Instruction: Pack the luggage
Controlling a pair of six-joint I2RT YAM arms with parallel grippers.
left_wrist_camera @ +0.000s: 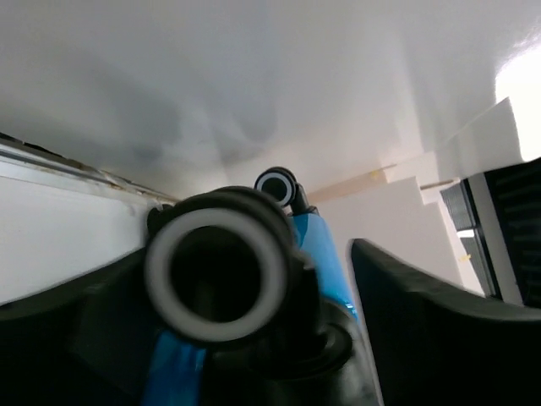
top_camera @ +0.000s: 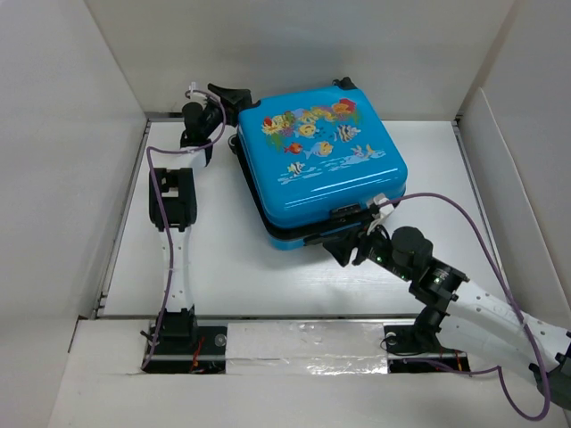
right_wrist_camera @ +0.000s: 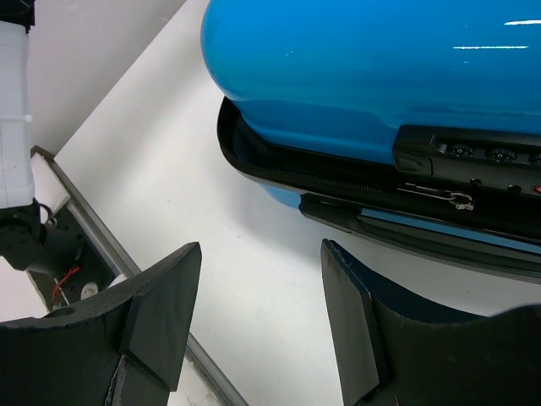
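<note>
The luggage (top_camera: 321, 160) is a bright-blue suitcase with a fish print. It lies flat in the middle of the table with its lid down, and a thin dark gap shows along the near seam (right_wrist_camera: 338, 182). My left gripper (top_camera: 234, 94) is open at its far-left corner. In the left wrist view the left gripper (left_wrist_camera: 245, 283) straddles a black-and-white caster wheel (left_wrist_camera: 215, 275), and a second wheel (left_wrist_camera: 277, 184) shows behind. My right gripper (top_camera: 343, 248) is open and empty just short of the suitcase's near edge. In the right wrist view the right gripper (right_wrist_camera: 258, 313) hovers over the bare table.
White walls box in the table (top_camera: 223, 276) on the left, back and right. A combination lock (right_wrist_camera: 473, 155) and zipper pull (right_wrist_camera: 456, 200) sit on the suitcase's near side. A metal rail (right_wrist_camera: 93, 233) runs along the table's front edge.
</note>
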